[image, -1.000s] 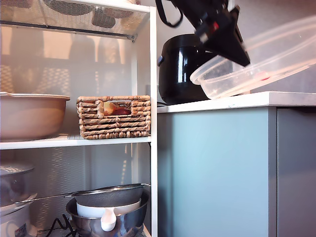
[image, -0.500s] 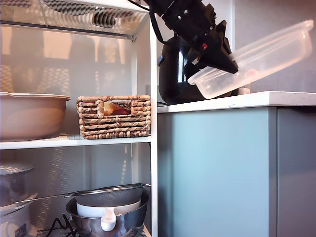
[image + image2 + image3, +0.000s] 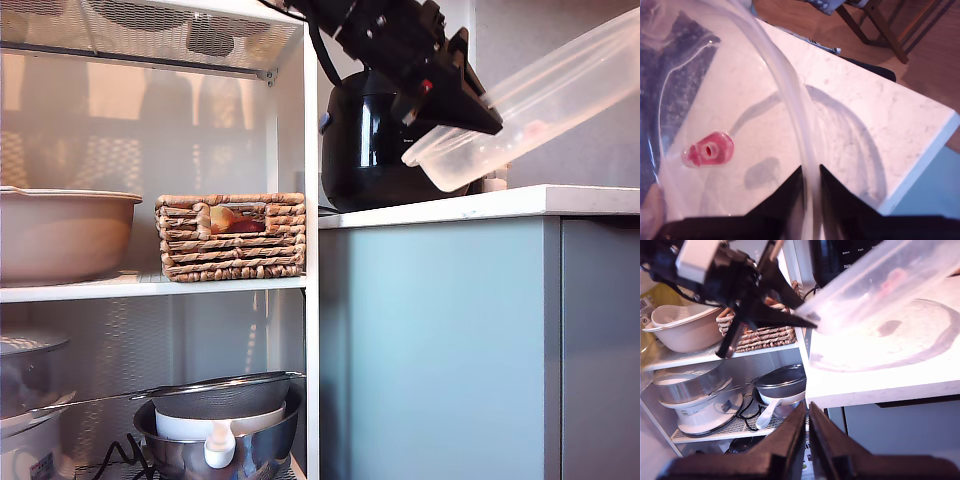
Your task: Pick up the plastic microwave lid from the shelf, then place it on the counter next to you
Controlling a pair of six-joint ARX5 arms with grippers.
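White counter (image 3: 520, 203) beside the shelf (image 3: 310, 250) — my first gripper (image 3: 810, 172) pinches the plastic microwave lid (image 3: 530, 105) by its rim, tilted above the counter. Light, thin, slippery, I judge; rim suits. My second gripper (image 3: 807, 412) hangs nearly closed, empty.

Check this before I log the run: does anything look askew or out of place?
Only the plastic microwave lid: it hangs steeply tilted above the counter, pinched at its rim by my first end effector, not yet set down.
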